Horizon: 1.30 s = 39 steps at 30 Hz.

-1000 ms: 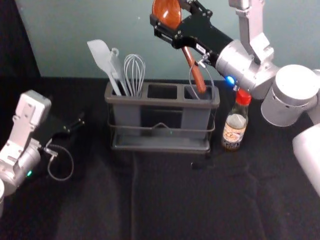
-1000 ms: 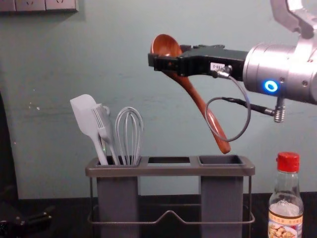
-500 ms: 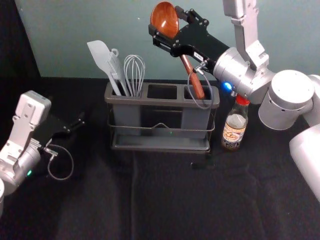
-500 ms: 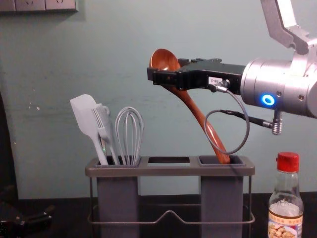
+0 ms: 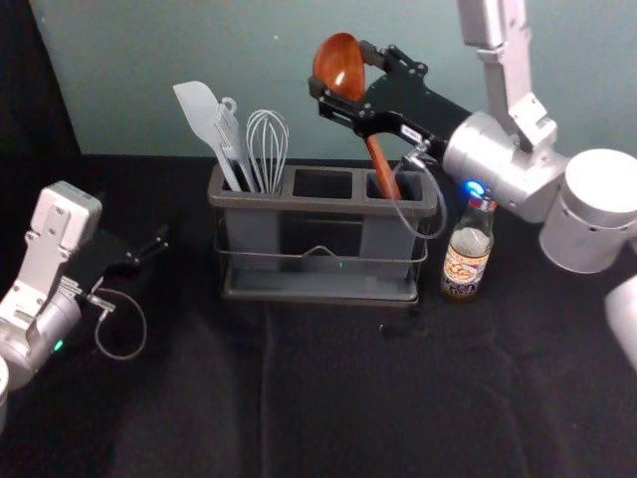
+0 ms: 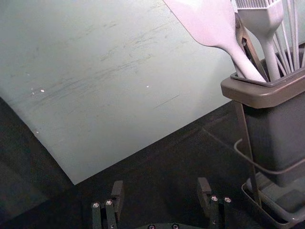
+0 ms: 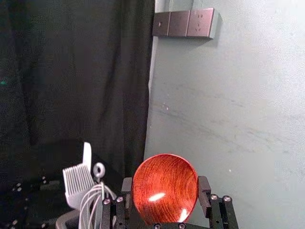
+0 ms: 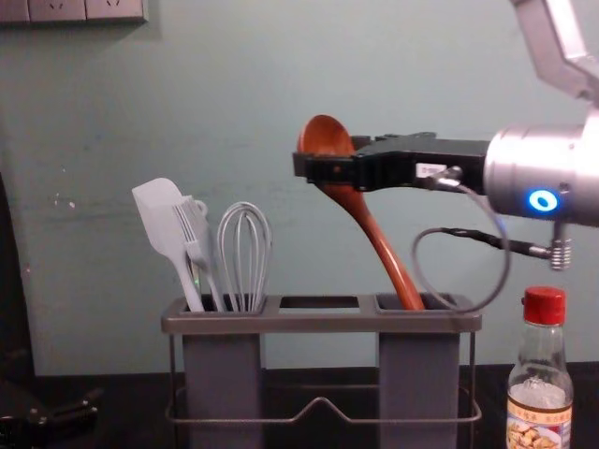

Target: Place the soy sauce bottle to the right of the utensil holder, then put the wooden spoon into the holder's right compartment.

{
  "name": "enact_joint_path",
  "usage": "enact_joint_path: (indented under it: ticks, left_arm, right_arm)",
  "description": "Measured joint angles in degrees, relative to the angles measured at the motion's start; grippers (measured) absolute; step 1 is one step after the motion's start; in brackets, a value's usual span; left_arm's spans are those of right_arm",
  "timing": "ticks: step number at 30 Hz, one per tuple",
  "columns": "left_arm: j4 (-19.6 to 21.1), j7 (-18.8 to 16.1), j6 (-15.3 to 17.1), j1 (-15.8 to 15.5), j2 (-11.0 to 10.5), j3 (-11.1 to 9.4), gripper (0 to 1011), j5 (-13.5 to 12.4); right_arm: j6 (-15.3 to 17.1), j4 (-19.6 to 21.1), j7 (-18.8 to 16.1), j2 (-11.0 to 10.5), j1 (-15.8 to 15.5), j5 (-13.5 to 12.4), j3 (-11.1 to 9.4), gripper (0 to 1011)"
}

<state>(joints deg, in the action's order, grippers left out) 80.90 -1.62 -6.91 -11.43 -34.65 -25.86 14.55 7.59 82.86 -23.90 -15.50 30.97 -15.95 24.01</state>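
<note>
While right gripper (image 5: 341, 70) clamps one spoon (image 5: 377, 154) above one holder (image 5: 317, 203), left gripper (image 5: 160, 242) gapes empty at holder's left

- Your holder (image 8: 323, 323): grey, upright.
- Your spoon (image 8: 376, 248): reddish wood, tilted, bowl up, handle end in the right compartment (image 8: 418, 383).
- Your bottle (image 8: 540, 393): red-capped, upright, just right of the holder.

You have one utensil holder (image 8: 318, 324) with three openings along its top. In it you can count one spatula (image 8: 161, 213), one brush (image 6: 259, 20), one whisk (image 8: 245, 245) and one ring-ended utensil (image 7: 95, 171). You also have one wooden spoon (image 8: 324, 138), one soy sauce bottle (image 8: 540, 393), three wall plates (image 7: 182, 23) and two grippers: one left gripper (image 5: 159, 244), one right gripper (image 5: 341, 70).
</note>
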Motion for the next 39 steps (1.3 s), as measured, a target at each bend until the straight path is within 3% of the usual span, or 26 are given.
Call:
enact_joint_path:
  ticks: [14,20,28,39]
  left_arm:
    - [0.0,0.0,0.0,0.0,0.0,0.0,1005,0.0]
    - [0.0,0.0,0.0,0.0,0.0,0.0,1005,0.0]
    - [0.0,0.0,0.0,0.0,0.0,0.0,1005,0.0]
    - [0.0,0.0,0.0,0.0,0.0,0.0,1005,0.0]
  right_arm:
    - [9.1,10.3,-0.7,-7.8,-4.5,-5.1,-2.4,837]
    - [11.7,12.5,-0.5,-10.6,-6.4,-6.7,-3.0,836]
    - [12.8,12.7,-0.6,-12.4,-7.3,-7.9,-2.0,837]
    - [12.3,9.7,-0.6,-12.4,-6.2,-8.3,0.1,836]
